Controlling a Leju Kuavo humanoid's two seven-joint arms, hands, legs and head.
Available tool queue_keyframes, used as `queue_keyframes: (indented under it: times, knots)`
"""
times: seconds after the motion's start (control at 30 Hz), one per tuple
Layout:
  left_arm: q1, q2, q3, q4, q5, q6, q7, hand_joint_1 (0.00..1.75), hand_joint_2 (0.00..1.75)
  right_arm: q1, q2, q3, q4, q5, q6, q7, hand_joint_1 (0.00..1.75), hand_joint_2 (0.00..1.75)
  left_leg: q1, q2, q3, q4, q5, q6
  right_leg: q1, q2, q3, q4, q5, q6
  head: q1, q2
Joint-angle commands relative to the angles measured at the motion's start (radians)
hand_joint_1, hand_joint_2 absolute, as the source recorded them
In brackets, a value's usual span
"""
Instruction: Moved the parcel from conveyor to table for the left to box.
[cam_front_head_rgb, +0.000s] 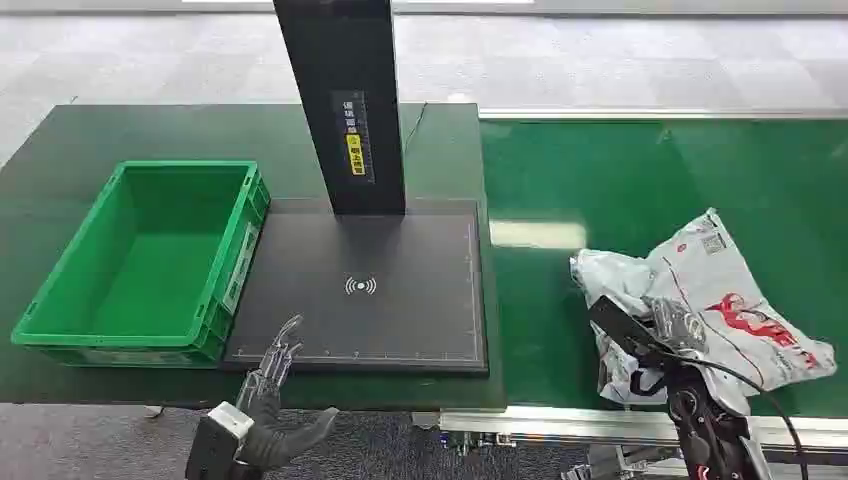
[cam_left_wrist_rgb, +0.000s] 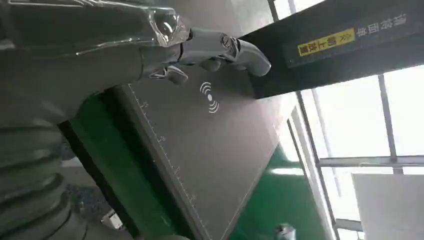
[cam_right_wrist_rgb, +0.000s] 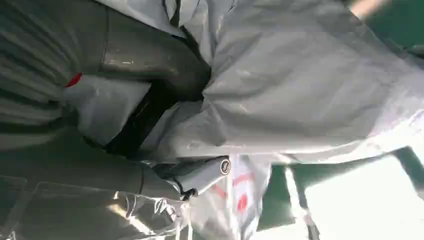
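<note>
Black post (cam_front_head_rgb: 340, 100) above the scanner pad (cam_front_head_rgb: 370, 290) cut off at top, parcel (cam_front_head_rgb: 700, 300) print too crumpled to read, right hand (cam_front_head_rgb: 672, 325) fingers partly buried in parcel folds

The head view is evenly and brightly lit from overhead. A pale rectangular glare patch lies on the green conveyor belt (cam_front_head_rgb: 640, 200) just right of the black scanner pad (cam_front_head_rgb: 380, 290), and softer sheen spreads over the belt's far side. The dark bench (cam_front_head_rgb: 150, 130) behind the pad reflects dully. Shadows are faint and short. Detail is mildly soft throughout, with compression smear.

In the left wrist view, windows (cam_left_wrist_rgb: 360, 120) beyond the pad are blown out white, and the left robot hand (cam_left_wrist_rgb: 200, 50) is out of focus, carrying bright highlights.

In the right wrist view, the grey parcel (cam_right_wrist_rgb: 310, 85) sits so close that it blurs; a bright overexposed patch lies beside it.
</note>
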Motion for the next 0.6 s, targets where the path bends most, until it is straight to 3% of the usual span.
queue_keyframes:
  times: [0.03,0.3,0.5,0.6]
  knots:
    - [-0.005,-0.004,0.026,0.011,-0.018,-0.001,-0.013,0.0,1.75,0.005,0.152,-0.068,-0.274,-0.081,-0.225,-0.132,1.75,1.75,-0.001,0.003,0.0,-0.001,0.0,0.0,0.0,0.003,-0.001,0.0,0.0,0.0,0.0,0.0]
    - [-0.03,-0.001,0.016,0.053,-0.016,0.009,-0.033,0.0,1.75,0.057,0.222,-0.095,-0.433,-0.292,-0.476,-0.35,1.75,1.75,-0.001,0.001,0.0,-0.001,0.0,0.0,-0.001,0.001,-0.001,0.0,0.0,0.0,0.0,0.0]
    - [-0.04,0.005,0.008,0.061,-0.01,0.011,-0.038,0.0,1.75,0.016,0.252,0.015,-0.365,-0.357,-0.414,-0.367,1.75,1.75,0.0,0.003,0.001,-0.001,0.0,0.0,0.0,0.003,-0.001,-0.001,0.0,0.0,0.0,0.0]
    - [-0.049,0.002,0.006,0.06,-0.009,0.002,-0.038,0.0,1.75,-0.03,0.271,0.095,-0.28,-0.299,-0.387,-0.335,1.75,1.75,0.0,0.004,0.0,-0.001,0.0,0.0,0.0,0.003,-0.001,0.0,0.001,0.0,0.0,0.0]
